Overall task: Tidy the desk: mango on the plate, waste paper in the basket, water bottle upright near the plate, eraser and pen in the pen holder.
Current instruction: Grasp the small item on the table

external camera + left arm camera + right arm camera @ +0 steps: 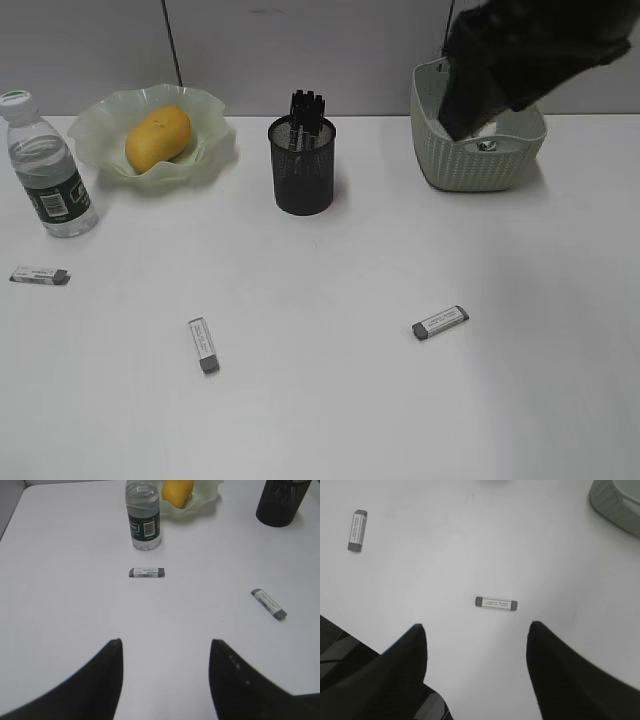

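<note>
The mango (158, 137) lies on the plate (205, 120) at the back left. Left of the plate, the water bottle (45, 170) stands upright. Dark pens (306, 108) stick out of the pen holder (302, 165). The waste paper (487, 145) sits inside the basket (470, 165). Three erasers lie flat on the desk: one at the left edge (40, 275), one in the front middle (203, 344), one at the right (440, 322). My left gripper (166, 642) is open above bare desk, short of the left eraser (146, 572). Just short of the right eraser (496, 603), my right gripper (477, 627) is also open.
The right arm (520, 50) shows as a dark mass over the basket's back rim in the exterior view. A grey wall runs behind the desk. In the left wrist view the desk's left edge (12, 515) is well to the left of the bottle.
</note>
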`<action>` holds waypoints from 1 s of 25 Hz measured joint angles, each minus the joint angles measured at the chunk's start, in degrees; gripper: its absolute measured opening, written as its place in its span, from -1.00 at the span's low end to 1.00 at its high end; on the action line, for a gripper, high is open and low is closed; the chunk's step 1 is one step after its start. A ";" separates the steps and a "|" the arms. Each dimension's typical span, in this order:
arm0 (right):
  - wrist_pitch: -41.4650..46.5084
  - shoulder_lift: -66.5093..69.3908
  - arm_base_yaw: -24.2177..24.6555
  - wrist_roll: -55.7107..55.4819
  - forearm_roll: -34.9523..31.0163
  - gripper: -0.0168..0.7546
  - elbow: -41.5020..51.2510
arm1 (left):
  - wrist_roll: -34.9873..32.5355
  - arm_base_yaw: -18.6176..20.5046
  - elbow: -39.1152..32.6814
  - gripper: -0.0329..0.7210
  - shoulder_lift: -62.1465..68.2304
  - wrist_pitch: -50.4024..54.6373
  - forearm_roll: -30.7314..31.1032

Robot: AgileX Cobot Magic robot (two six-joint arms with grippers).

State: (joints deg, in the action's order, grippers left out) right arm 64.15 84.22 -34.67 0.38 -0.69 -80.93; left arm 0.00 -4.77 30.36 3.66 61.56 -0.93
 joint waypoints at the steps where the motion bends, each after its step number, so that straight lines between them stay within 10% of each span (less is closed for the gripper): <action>1: -1.02 -2.69 0.00 -0.38 0.01 0.34 2.73 | 0.00 0.00 0.00 0.20 0.00 0.00 0.00; 15: -8.19 -34.77 0.00 -2.95 2.32 0.34 36.05 | 0.00 0.00 0.00 0.20 0.00 0.00 0.00; 25: -2.68 -55.25 -0.04 -5.41 2.93 0.33 43.32 | 0.00 0.00 0.00 0.20 0.00 0.00 0.00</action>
State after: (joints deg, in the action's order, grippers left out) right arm 61.47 28.97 -34.71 -5.03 2.24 -37.61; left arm 0.00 -4.77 30.36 3.66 61.56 -0.93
